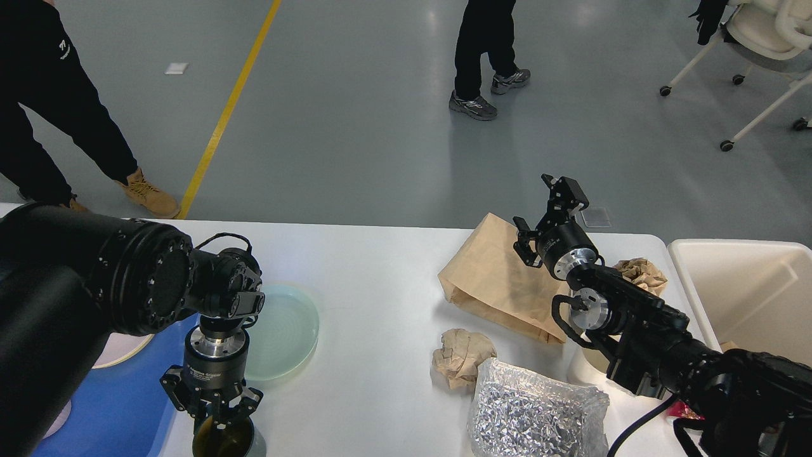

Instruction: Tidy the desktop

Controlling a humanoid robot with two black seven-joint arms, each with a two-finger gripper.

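Observation:
The white desktop (380,266) spans the lower half of the head view. My left gripper (219,419) points down at a slant at the front left, its fingers closed on the rim of a dark olive cup (225,439). My right gripper (536,209) is open and empty, raised over the far end of a flat brown paper bag (488,279). A crumpled brown paper ball (462,355) lies in front of the bag. Another crumpled paper (642,271) lies behind my right arm. A silver foil bag (533,406) lies at the front edge.
A pale green glass plate (288,330) sits beside a blue tray (120,400) holding a white plate (124,352). A cream-white bin (748,292) stands at the right. Two people (476,51) and a wheeled chair (755,38) are beyond the table.

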